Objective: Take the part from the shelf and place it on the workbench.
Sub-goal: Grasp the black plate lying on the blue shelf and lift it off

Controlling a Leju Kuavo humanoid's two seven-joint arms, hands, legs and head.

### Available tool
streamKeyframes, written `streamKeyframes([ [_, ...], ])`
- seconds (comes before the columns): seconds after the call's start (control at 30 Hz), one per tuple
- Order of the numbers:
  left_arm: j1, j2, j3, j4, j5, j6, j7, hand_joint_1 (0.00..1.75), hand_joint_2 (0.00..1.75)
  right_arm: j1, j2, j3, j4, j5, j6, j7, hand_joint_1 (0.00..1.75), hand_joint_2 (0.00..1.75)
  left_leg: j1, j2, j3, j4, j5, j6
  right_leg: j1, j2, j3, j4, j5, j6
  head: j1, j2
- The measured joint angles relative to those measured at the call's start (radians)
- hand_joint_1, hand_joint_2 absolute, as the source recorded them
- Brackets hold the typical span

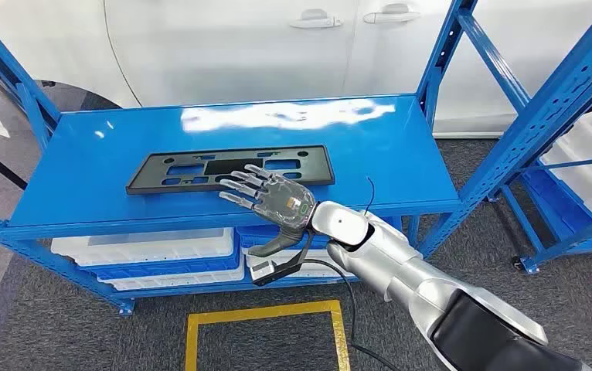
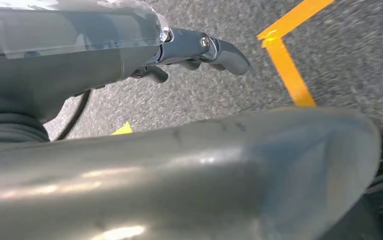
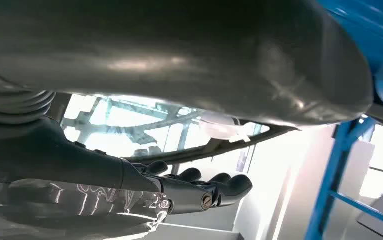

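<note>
You are reaching your right hand (image 1: 277,199) over the near edge of the flat black part (image 1: 227,168) lying on the blue shelf (image 1: 84,166) — fingers (image 1: 240,182) spread, holding nothing — so next you are probably needing to close them on that edge.

Flat black rectangular part (image 1: 200,166) with cutouts, lying on blue shelf (image 1: 107,147)

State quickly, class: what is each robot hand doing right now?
Left robot hand: fingers extended, holding nothing, open.
Right robot hand: open, fingers spread above the black part, not holding it.
</note>
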Motion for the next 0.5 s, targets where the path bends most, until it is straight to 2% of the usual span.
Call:
streamKeyframes([
  [0.03,0.001,0.000,0.000,0.000,-0.001,-0.001,0.000,0.00,0.00,0.002,-0.002,0.000,-0.001,0.000,0.000,0.001,0.00,0.58,0.000,0.000,-0.008,-0.004,-0.011,-0.001,0.000,0.001,0.008,0.000,-0.006,0.000,0.000,0.000],
  [0.07,0.001,0.000,0.000,0.000,-0.002,-0.003,0.000,0.00,0.00,0.004,-0.004,0.000,-0.003,0.002,0.000,0.002,0.00,0.87,0.000,0.000,-0.012,-0.017,-0.012,0.000,0.000,0.002,0.017,0.000,-0.012,0.001,0.000,0.000],
  [0.1,0.002,0.001,-0.001,0.000,-0.004,-0.005,0.000,0.00,0.00,0.008,-0.008,0.000,-0.006,0.004,0.001,0.005,0.00,1.31,0.000,0.000,-0.019,-0.046,-0.007,0.000,0.000,0.003,0.034,0.000,-0.025,0.002,0.000,0.000],
  [0.13,0.002,0.001,-0.002,0.000,-0.006,-0.008,0.000,0.00,0.00,0.011,-0.012,0.000,-0.010,0.008,0.002,0.009,0.00,1.75,0.000,0.000,-0.016,-0.098,0.031,0.002,0.000,0.004,0.052,0.002,-0.038,0.004,0.000,0.000],
  [0.2,0.002,0.002,-0.004,0.000,-0.006,-0.016,-0.004,0.00,0.00,0.018,-0.019,0.000,-0.017,0.022,0.008,0.023,0.00,1.75,-0.002,0.001,-0.005,-0.226,0.172,0.011,0.002,0.006,0.080,0.010,-0.066,0.011,0.000,0.000],
  [0.23,0.002,0.003,-0.005,0.000,-0.006,-0.021,-0.009,0.00,0.00,0.021,-0.022,0.001,-0.020,0.037,0.014,0.035,0.00,1.75,-0.004,0.001,-0.002,-0.268,0.229,0.017,0.004,0.008,0.087,0.017,-0.081,0.016,0.000,0.000],
  [0.27,0.001,0.003,-0.006,0.000,-0.006,-0.027,-0.014,0.00,0.00,0.025,-0.026,0.001,-0.022,0.056,0.021,0.050,0.00,1.75,-0.006,0.001,-0.003,-0.288,0.261,0.024,0.005,0.009,0.090,0.022,-0.094,0.022,0.000,0.000],
  [0.37,-0.004,0.003,-0.009,0.000,-0.005,-0.041,-0.024,0.00,0.00,0.024,-0.032,0.002,-0.022,0.115,0.057,0.100,0.00,1.75,-0.004,0.002,0.002,-0.288,0.259,0.042,0.005,0.008,0.093,0.033,-0.123,0.040,0.000,0.000],
  [0.4,-0.005,0.003,-0.010,0.000,-0.005,-0.043,-0.026,0.00,0.00,0.021,-0.033,0.002,-0.018,0.128,0.070,0.113,0.00,1.75,-0.003,0.002,0.006,-0.292,0.257,0.047,0.004,0.006,0.083,0.057,-0.140,0.045,0.000,0.000],
  [0.43,-0.006,0.003,-0.012,0.000,-0.004,-0.044,-0.028,0.00,0.00,0.019,-0.035,0.002,-0.013,0.137,0.081,0.123,0.00,1.75,-0.002,0.003,0.010,-0.295,0.254,0.052,0.002,0.003,0.060,0.102,-0.164,0.051,0.000,0.000],
  [0.5,-0.008,0.003,-0.013,0.000,-0.003,-0.045,-0.029,0.00,0.00,0.019,-0.038,0.002,0.000,0.150,0.091,0.133,0.00,1.75,-0.002,0.003,0.014,-0.296,0.246,0.059,-0.003,0.001,-0.021,0.239,-0.218,0.060,0.000,0.000],
])
